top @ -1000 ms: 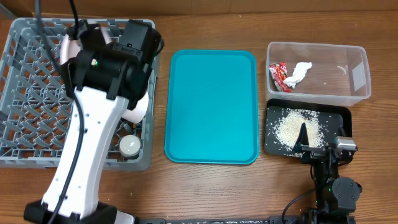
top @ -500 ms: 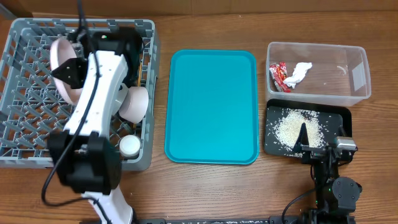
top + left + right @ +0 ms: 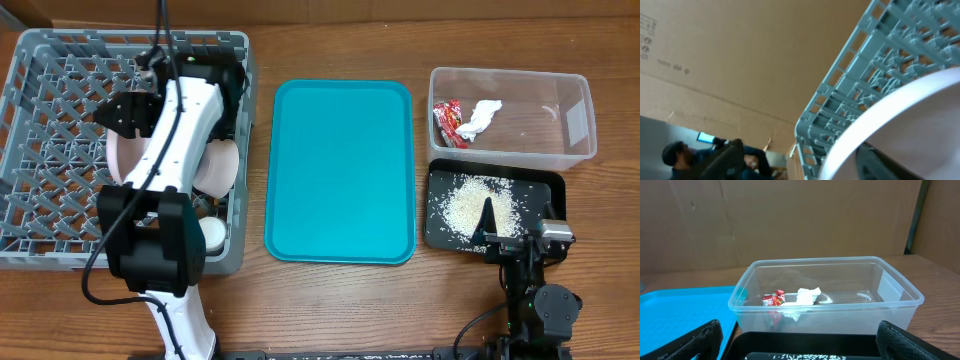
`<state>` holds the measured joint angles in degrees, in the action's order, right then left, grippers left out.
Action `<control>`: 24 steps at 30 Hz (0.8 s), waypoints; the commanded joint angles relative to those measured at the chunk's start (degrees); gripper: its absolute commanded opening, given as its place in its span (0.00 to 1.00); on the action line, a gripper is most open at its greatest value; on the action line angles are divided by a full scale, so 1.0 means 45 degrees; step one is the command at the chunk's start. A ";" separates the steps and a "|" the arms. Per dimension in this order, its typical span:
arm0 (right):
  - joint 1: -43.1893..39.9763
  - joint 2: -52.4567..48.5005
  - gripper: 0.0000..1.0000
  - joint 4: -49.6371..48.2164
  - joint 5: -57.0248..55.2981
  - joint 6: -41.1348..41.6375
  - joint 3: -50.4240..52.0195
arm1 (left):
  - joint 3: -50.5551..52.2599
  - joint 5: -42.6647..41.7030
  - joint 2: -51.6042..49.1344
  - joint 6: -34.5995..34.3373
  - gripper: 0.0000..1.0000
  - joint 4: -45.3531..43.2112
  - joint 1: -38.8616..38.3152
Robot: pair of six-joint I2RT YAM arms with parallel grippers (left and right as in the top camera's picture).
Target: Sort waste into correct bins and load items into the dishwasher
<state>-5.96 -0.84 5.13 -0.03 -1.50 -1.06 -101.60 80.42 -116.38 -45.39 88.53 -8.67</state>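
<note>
Left tool (image 3: 125, 108): reaches into the large square grey plastic lattice rack (image 3: 40, 130). Its jaws are opening, letting go of the plate.
Plate: the round pale pinkish-white plate (image 3: 122, 165) stands tilted in the rack, right against this tool.
Bowls: a small pale bowl (image 3: 222, 165) lies just right of the plate, with a smaller white bowl (image 3: 212, 233) nearer the robot.
Right tool (image 3: 800, 330): fingers spread wide, gripping nothing, low over the shallow black rectangular tray (image 3: 555, 190).
Grains: loose off-white rice-like grains (image 3: 465, 205) lie in that tray, left of the tool.
Tub: the clear rectangular plastic tub (image 3: 575, 110) sits just ahead, holding a crinkled red wrapper (image 3: 447, 122) and a crumpled white napkin (image 3: 480, 118) side by side.
Serving tray: the large teal plastic tray (image 3: 340, 170) lies between the two tools.
Tabletop: brown wood-grain tabletop (image 3: 450, 50) carries everything.
Room: brown cardboard panels (image 3: 790, 220) stand behind, and a blurred dark-haired person (image 3: 677, 152) shows beyond the rack.
</note>
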 commanded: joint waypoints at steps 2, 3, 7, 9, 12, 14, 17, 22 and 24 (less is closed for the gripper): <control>-0.0029 0.0151 1.00 -0.0092 -0.0024 -0.0010 0.0136 | 0.0019 0.0500 0.0384 -0.0350 0.77 0.0146 -0.0758; -0.0029 0.0151 1.00 -0.0092 -0.0024 -0.0010 0.0136 | 0.0019 0.0457 0.0423 -0.0350 0.77 0.0219 -0.0933; -0.0029 0.0151 1.00 -0.0092 -0.0024 -0.0010 0.0136 | -0.0019 0.0092 0.0962 -0.0355 0.84 0.0219 -0.1928; -0.0029 0.0151 1.00 -0.0092 -0.0024 -0.0010 0.0136 | -0.0180 -0.0282 0.1404 -0.0350 0.87 0.0199 -0.2526; -0.0029 0.0151 1.00 -0.0092 -0.0024 -0.0010 0.0136 | -0.0559 -0.1069 0.2210 -0.0044 0.91 -0.0117 -0.3478; -0.0029 0.0151 1.00 -0.0092 -0.0024 -0.0015 0.0136 | -0.0753 -0.1758 0.2696 0.1209 0.90 -0.0733 -0.4007; -0.0029 0.0151 1.00 -0.0092 -0.0024 -0.0010 0.0136 | -0.0918 -0.3303 0.3381 0.3128 0.87 -0.1758 -0.4673; -0.0029 0.0151 1.00 -0.0092 -0.0024 -0.0010 0.0136 | -0.1059 -0.6654 0.4629 0.3419 0.88 -0.2720 -0.5246; -0.0029 0.0151 1.00 -0.0092 -0.0024 -0.0010 0.0136 | -0.1064 -0.8097 0.5163 0.3434 0.91 -0.3152 -0.5173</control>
<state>-5.96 -0.84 5.15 -0.03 -1.50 -1.06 -104.88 57.74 -96.99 -32.53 76.09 -32.29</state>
